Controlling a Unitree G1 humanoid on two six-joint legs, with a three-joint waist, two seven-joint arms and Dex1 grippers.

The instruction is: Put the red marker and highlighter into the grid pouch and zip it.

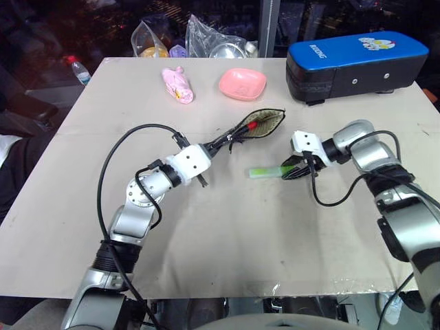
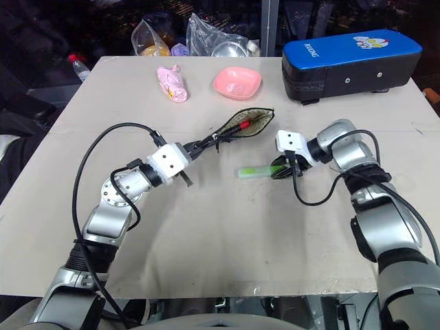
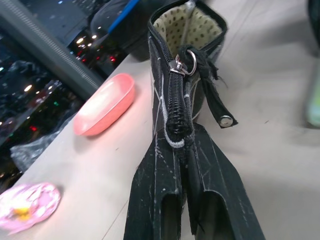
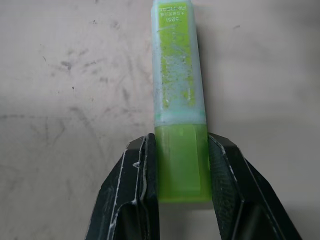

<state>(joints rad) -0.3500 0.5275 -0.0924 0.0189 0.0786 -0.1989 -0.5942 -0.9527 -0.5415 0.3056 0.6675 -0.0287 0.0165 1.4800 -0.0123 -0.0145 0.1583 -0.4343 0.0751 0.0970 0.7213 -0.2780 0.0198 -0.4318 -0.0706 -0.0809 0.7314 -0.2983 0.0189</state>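
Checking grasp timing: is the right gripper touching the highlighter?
Touching: the right wrist view shows the right gripper closed against both sides of the highlighter.

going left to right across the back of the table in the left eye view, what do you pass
water bottle → pink wrapped thing → pink dish → blue-topped case. The plastic bags behind overlap that row, so they are left out.
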